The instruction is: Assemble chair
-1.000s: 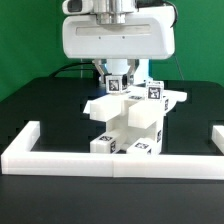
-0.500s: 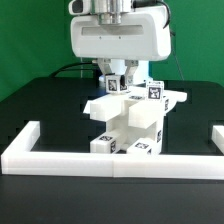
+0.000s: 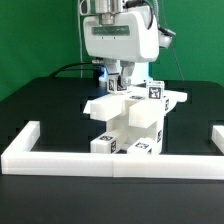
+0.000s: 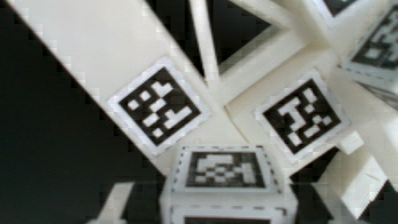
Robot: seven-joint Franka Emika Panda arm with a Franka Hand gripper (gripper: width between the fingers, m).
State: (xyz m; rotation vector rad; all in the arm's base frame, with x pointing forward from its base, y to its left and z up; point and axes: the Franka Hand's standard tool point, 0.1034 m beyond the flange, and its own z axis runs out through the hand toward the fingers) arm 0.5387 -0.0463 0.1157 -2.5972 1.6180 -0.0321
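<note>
The chair [image 3: 132,120] is seen as a blocky white structure standing on the black table [image 3: 40,105], near the middle, just behind the low white border wall [image 3: 110,158]. Black-and-white tags are visible on its top slab and on its lower blocks.

The gripper [image 3: 116,82] is positioned directly above the upper rear part of the chair, toward the exterior view's left of the tagged top block. Its fingers are drawn close together; a small tagged white post [image 4: 221,172] is seen pinched between them in the wrist view. Whether the post touches the chair below cannot be told. Tagged chair slabs [image 4: 164,100] are seen close beneath the wrist camera.
</note>
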